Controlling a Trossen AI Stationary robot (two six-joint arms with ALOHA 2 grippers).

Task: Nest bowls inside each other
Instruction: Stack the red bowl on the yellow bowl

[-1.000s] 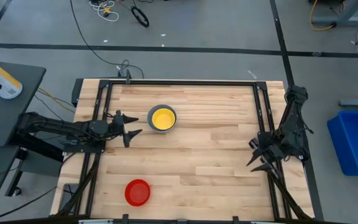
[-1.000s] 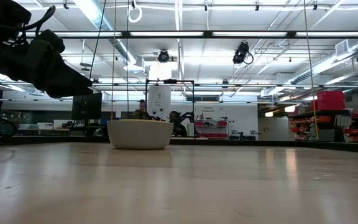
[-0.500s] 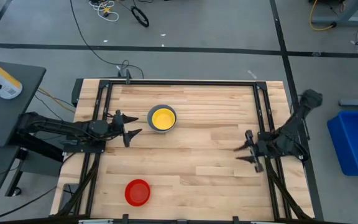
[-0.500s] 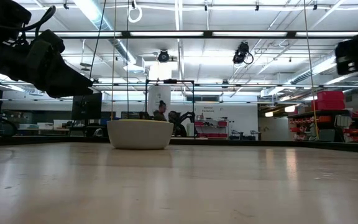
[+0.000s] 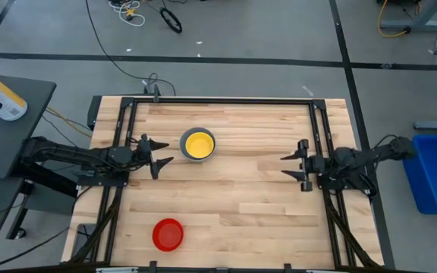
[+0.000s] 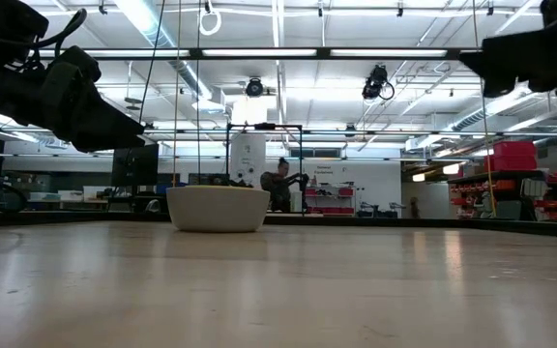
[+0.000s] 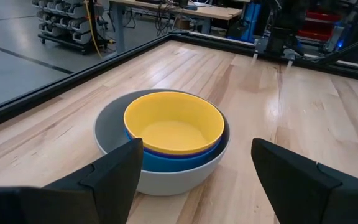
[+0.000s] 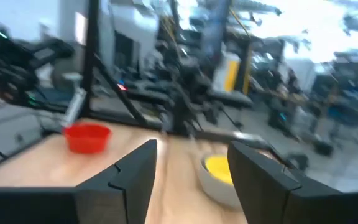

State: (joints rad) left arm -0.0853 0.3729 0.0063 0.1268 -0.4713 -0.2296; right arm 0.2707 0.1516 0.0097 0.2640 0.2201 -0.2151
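The left arm lies low across the desk (image 5: 241, 205), its left hand (image 5: 160, 155) wide open and empty, just beside the stacked bowls (image 7: 163, 140) — yellow in blue in grey. The right arm stretches in from the desk's right edge; the right hand (image 5: 292, 166) is open too, holding nothing. The red bowl (image 5: 168, 234) sits alone, well apart near the front.

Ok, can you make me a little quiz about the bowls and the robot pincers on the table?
1. True or false: the red bowl sits inside the stack.
2. Which bowl is on top of the stack? A grey, B yellow, C red.
3. Fill in: the left pincer is ____ and holds nothing.

Key: 1 false, it stands alone. 2 B, the yellow bowl. 3 open.
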